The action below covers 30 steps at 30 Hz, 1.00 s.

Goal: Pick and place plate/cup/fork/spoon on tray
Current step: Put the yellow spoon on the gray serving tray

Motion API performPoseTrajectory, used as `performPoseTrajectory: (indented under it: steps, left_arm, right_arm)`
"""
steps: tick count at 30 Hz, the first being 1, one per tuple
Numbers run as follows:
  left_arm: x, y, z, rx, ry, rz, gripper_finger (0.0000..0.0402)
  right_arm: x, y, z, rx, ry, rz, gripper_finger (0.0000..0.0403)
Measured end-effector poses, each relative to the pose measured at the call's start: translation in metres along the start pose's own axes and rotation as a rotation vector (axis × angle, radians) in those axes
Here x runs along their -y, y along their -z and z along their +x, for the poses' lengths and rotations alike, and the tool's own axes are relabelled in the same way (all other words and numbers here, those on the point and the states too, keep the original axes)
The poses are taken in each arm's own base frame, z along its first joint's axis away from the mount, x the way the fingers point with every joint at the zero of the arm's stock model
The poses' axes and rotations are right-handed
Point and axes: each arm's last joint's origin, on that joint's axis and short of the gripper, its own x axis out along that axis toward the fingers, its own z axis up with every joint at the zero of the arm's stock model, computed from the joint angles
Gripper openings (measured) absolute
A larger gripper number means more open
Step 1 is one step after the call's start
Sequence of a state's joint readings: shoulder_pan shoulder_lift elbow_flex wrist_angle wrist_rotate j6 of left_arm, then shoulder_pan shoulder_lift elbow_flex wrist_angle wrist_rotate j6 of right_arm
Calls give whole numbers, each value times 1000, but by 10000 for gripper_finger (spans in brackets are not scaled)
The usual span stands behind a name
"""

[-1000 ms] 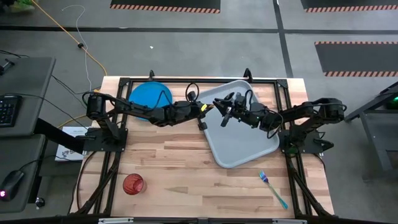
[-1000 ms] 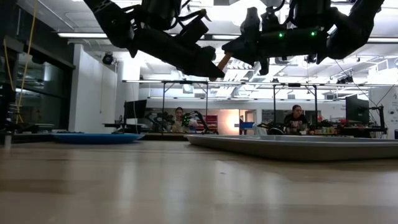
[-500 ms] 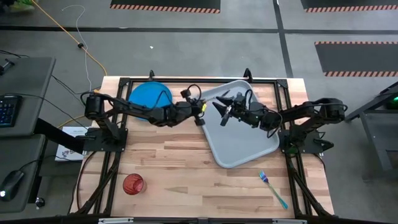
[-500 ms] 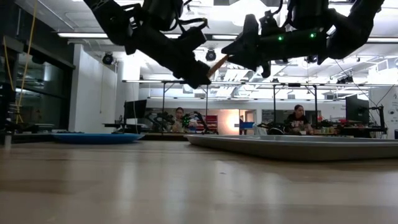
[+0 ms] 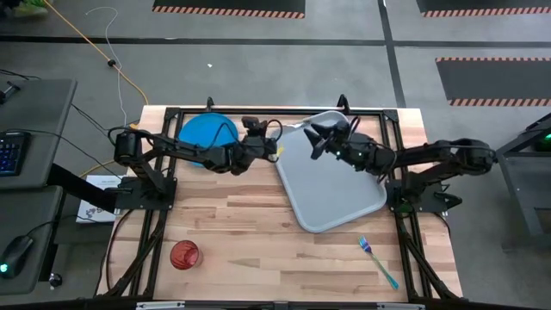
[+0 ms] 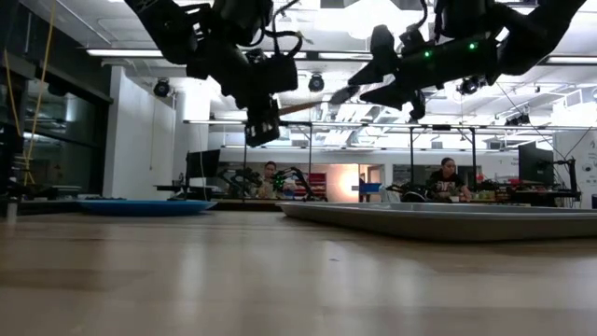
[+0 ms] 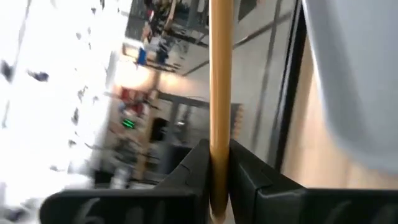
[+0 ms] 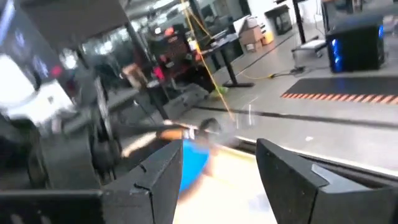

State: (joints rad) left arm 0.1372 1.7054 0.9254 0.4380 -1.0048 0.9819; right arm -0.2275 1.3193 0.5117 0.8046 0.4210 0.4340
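The spoon (image 6: 308, 105), with an orange handle and a silvery bowl, hangs in the air between my two grippers, over the far left corner of the grey tray (image 5: 331, 185). My left gripper (image 5: 267, 148) is shut on its handle. My right gripper (image 5: 312, 138) stands open just beyond the bowl end and touches nothing; in the right wrist view the spoon (image 8: 189, 132) shows past its spread fingers. The red cup (image 5: 184, 254) stands near the front left of the table. The blue fork (image 5: 377, 261) lies at the front right. My left gripper pinches the spoon's orange handle (image 7: 219, 155) between its two fingers. The handle runs on out of the fingers (image 7: 193, 168), and the bowl end (image 6: 341, 93) points toward my right gripper. The spoon is lifted clear of the table and slants slightly upward toward its bowl.
The plate lies flat at the far left of the table and the tray lies flat at the far right. Black frame rails (image 5: 258, 110) run along the table's far edge and sides. Bare wood (image 5: 258, 224) lies between the cup and the fork.
My right gripper has opened and drawn back a little toward the table's far right. My left gripper, still shut, has moved toward the table's left edge and turned, taking the spoon with it; the spoon now lies closer to level.
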Motion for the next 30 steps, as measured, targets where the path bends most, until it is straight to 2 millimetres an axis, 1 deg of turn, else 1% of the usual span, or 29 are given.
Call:
performPoseTrajectory:
  steps: [3,10,16,20,23,30]
  left_arm:
    - [-4,-1,1,5,-24,107,22]
    - [-14,-5,3,32,-87,262,22]
    - [-17,-3,7,19,-102,374,22]
    - [-18,-2,8,13,-105,418,22]
    - [-20,-2,11,17,-108,433,22]
    - [-22,0,14,16,-111,410,22]
  right_arm:
    - [8,-4,4,-20,-45,107,195]
    - [27,-11,12,-116,-143,282,195]
    - [36,-12,14,-145,-127,347,195]
    - [37,-11,14,-158,-126,363,191]
    - [38,-10,14,-170,-125,363,170]
    - [38,-10,14,-175,-119,364,80]
